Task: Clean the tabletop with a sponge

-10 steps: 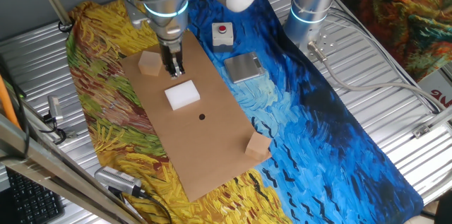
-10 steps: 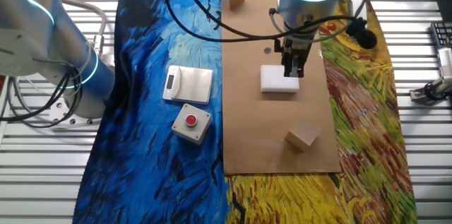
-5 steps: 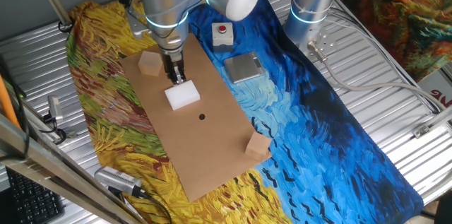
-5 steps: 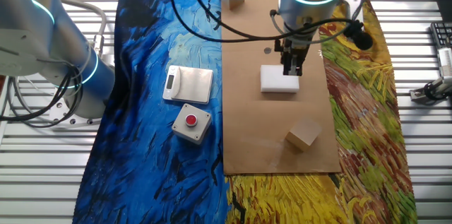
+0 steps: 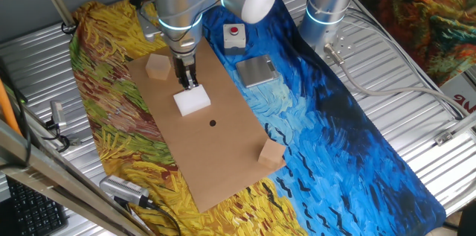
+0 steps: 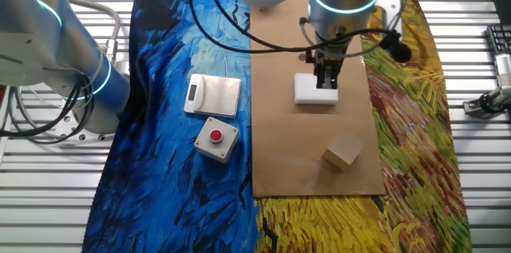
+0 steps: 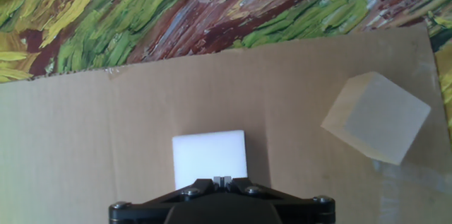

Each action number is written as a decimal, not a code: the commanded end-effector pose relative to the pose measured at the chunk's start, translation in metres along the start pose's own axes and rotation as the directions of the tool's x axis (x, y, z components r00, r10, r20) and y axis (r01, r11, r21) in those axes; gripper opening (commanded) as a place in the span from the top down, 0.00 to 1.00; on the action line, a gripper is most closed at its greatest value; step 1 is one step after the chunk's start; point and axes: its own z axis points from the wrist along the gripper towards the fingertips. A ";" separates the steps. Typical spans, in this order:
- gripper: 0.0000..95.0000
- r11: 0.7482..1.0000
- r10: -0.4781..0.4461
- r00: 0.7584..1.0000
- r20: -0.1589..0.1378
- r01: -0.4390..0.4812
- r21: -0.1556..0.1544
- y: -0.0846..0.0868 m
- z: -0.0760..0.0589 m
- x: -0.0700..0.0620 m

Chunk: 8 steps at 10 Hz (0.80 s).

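Note:
The sponge (image 5: 192,100) is a small white foam block lying on the brown board tabletop (image 5: 223,154), a little beyond the black spot (image 5: 212,123). My gripper (image 5: 189,82) points straight down at the sponge's far edge, its fingertips together on or just above the foam. In the other fixed view my gripper (image 6: 326,82) stands over the sponge (image 6: 316,91) on the board (image 6: 295,149). In the hand view the closed fingertips (image 7: 222,179) sit over the near edge of the sponge (image 7: 210,157), not around it, on the board (image 7: 85,139).
One tan wooden cube (image 5: 157,66) sits on the board just left of my gripper, also in the hand view (image 7: 376,116). Another cube (image 5: 271,152) sits at the board's near right edge. A white box with a red button (image 5: 234,36) and a grey metal plate (image 5: 256,71) lie on the blue cloth.
My gripper has come down a short way and now stands over the sponge's edge. The sponge and the cubes have not moved.

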 end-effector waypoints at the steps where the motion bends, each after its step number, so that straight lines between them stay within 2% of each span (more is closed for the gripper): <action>1: 1.00 1.000 0.001 1.000 0.004 -0.001 0.004 0.000 0.000 0.003; 8: 1.00 1.000 -0.002 1.000 0.008 0.002 0.006 0.002 0.015 0.003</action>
